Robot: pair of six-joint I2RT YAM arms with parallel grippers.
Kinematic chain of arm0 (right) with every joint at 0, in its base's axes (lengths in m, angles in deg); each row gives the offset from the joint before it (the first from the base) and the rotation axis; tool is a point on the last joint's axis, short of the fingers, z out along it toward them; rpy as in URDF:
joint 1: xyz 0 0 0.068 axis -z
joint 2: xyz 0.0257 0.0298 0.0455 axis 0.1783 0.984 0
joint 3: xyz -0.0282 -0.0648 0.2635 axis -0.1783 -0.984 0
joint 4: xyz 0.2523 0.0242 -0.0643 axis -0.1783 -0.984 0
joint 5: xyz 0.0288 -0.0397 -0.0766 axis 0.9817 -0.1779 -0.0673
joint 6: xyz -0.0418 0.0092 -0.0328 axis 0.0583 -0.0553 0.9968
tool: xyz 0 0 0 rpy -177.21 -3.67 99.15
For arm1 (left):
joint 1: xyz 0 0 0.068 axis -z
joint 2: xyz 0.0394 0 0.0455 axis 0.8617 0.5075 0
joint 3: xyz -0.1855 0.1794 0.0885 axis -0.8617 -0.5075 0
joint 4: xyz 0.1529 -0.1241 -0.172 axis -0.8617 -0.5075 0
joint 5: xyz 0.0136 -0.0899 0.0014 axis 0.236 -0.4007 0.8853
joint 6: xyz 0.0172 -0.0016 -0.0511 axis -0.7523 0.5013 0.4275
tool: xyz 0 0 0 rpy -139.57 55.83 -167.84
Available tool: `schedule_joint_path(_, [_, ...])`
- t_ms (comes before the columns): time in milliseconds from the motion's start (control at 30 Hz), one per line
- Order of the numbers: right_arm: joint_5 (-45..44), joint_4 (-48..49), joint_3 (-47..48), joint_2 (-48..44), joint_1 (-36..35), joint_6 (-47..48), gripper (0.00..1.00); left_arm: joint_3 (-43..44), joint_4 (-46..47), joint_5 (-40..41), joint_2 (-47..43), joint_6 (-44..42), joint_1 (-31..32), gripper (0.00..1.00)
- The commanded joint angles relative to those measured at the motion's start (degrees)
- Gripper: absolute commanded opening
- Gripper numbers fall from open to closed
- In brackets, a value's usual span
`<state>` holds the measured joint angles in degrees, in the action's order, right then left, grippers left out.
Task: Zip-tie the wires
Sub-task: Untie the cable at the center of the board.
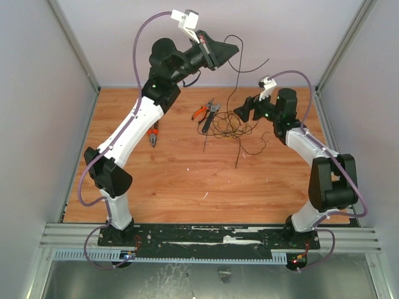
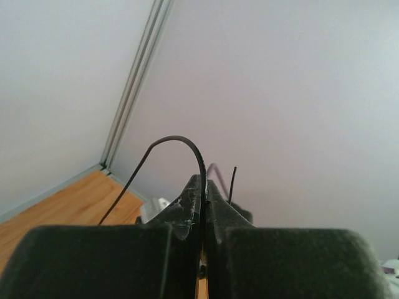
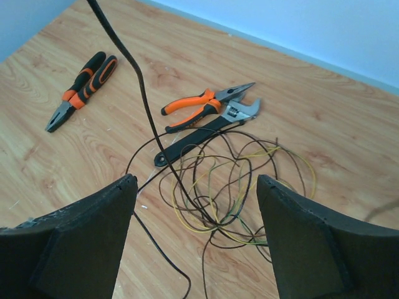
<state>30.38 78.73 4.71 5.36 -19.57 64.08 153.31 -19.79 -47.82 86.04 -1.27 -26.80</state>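
The thin, black-brown looping wires (image 1: 229, 128) lie right of centre on the wooden worktop (image 1: 174, 180). One strand runs up to the left gripper (image 1: 232, 48) at upper centre, whose jaws are pinched tight on it. The right gripper (image 3: 196, 180) hangs over the loops, jaws spread wide, gripping nothing.

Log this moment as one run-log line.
left claw shut on wires strand, raised | right claw open, above wires pile | wrench beside pile
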Motion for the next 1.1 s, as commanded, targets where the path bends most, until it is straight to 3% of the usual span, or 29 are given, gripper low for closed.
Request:
schedule_joint_path(0, [3.33, 3.99, -0.7, 2.29, -2.19, -1.36, 0.78, 3.71, 0.79, -1.61, -2.4, 1.06, 0.25, 0.0])
schedule_joint_path(133, [3.12, 4.58, 1.09, 6.93, -4.96, -1.83, 0.76, 3.99, 0.78, -1.88, -3.51, 1.46, 0.28, 0.0])
schedule_joint_path(433, [-2.53, 6.22, 2.78, 14.59, -7.38, -4.16, 0.52, 4.0, -0.56, -0.97, -7.32, -0.52, 0.16, 0.0])
schedule_joint_path(667, [-6.43, 4.94, 3.65, 13.69, -7.34, -4.47, 0.13, -0.28, -0.84, -1.66, -13.39, -1.73, -0.45, 0.0])
schedule_joint_path(800, [-8.78, 2.45, 6.98, 9.74, -7.33, -3.83, 0.0, -7.83, 1.11, -1.57, -19.43, -0.84, -2.54, 0.0])
schedule_joint_path(1067, [-15.7, -1.44, 19.67, 2.79, -6.79, -1.62, 0.0, -33.4, 9.41, 0.75, -34.77, 3.76, -8.49, 0.0])
